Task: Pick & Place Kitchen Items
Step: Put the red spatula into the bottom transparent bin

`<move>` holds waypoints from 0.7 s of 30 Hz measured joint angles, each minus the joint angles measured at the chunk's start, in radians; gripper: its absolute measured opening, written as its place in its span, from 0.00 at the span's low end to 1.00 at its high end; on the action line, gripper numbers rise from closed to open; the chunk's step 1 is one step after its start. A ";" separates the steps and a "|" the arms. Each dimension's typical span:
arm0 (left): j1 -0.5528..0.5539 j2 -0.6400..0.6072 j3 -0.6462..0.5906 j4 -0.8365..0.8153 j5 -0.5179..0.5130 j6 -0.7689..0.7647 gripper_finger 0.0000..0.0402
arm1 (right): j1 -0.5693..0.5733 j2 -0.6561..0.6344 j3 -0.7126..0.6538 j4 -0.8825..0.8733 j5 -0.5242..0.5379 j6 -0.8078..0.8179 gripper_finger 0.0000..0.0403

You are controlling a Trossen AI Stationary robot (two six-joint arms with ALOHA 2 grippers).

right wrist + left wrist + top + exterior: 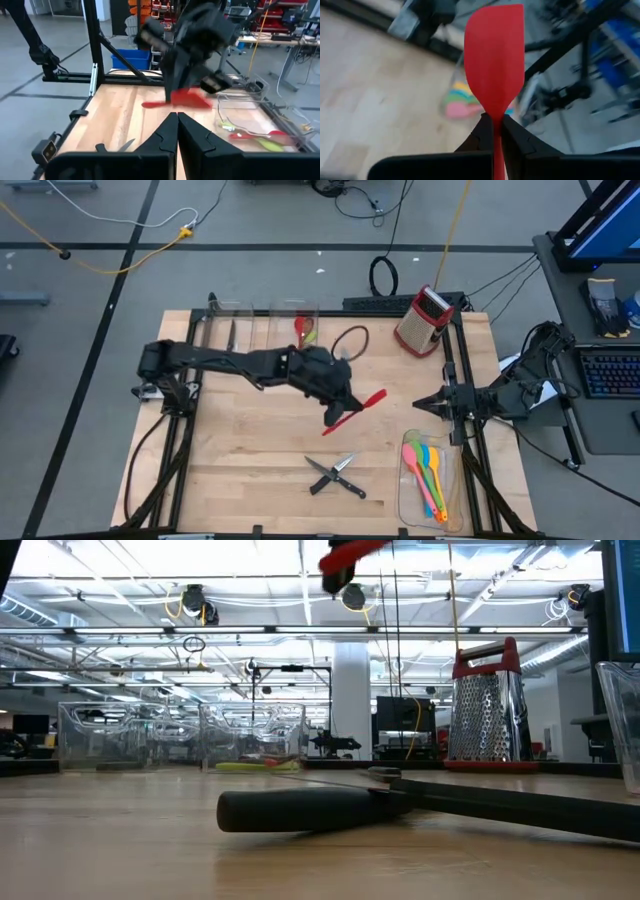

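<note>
A: Where's your left gripper [347, 405] right now?

B: Over the middle of the table [250, 470], lifted clear of the wood. Fingers [482, 135] are pinched on the red spatula [358, 411], gripped at the neck with the blade sticking out toward the right side. In the low view you only catch the spatula's red end at the top edge.

A: And your right gripper [418, 402]?

B: Parked at the right edge of the table, fingers pressed together on nothing. It points left at the other arm.

A: Other items?

B: Two black-handled knives [335, 475] lie crossed on the wood, near side of centre, just nearer than the held spatula. The near-right clear bin [405, 485] holds a bunch of coloured spoons and spatulas [427, 475]: pink, yellow, green, blue, orange. At the far edge you have a row of clear bins [260, 325]; one has a red and green utensil [303, 330] in it, another a dark one [230, 335]. Can't tell what kind. Thin dark loop [349, 338] lies on the wood just right of them.

A: Grater?

B: Red box grater [424, 320], upright, far right corner.
</note>
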 joint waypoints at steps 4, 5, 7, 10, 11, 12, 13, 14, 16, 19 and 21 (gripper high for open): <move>0.013 -0.015 0.000 0.132 0.070 -0.050 0.01 | 0.000 0.000 0.000 -0.001 -0.002 0.037 0.01; 0.016 -0.015 0.000 0.168 0.083 -0.062 0.01 | 0.000 0.000 0.000 0.000 -0.002 0.050 0.01; 0.016 -0.014 0.000 0.232 0.105 -0.081 0.01 | 0.000 0.002 0.000 0.000 -0.002 0.078 0.01; 0.017 -0.014 0.000 0.339 0.112 -0.107 0.01 | 0.000 0.015 0.000 0.000 -0.003 0.129 0.01; 0.017 -0.014 0.001 0.374 0.112 -0.116 0.01 | 0.000 0.021 0.000 0.001 -0.003 0.143 0.01; 0.017 -0.015 0.001 0.408 0.111 -0.128 0.01 | 0.000 0.030 0.000 0.007 -0.003 0.152 0.01; 0.017 -0.014 0.001 0.445 0.111 -0.134 0.01 | 0.000 0.040 0.000 0.022 -0.003 0.153 0.01; 0.017 -0.014 0.001 0.481 0.111 -0.145 0.01 | 0.000 0.052 0.000 0.044 -0.003 0.149 0.01; 0.017 -0.014 0.001 0.552 0.110 -0.157 0.01 | 0.000 0.078 0.000 0.095 -0.003 0.116 0.01; 0.017 -0.015 0.001 0.616 0.091 -0.160 0.01 | 0.000 0.123 0.000 0.199 -0.003 0.034 0.01; 0.017 -0.014 0.001 0.641 0.069 -0.163 0.02 | -0.001 0.154 0.000 0.275 -0.003 -0.026 0.01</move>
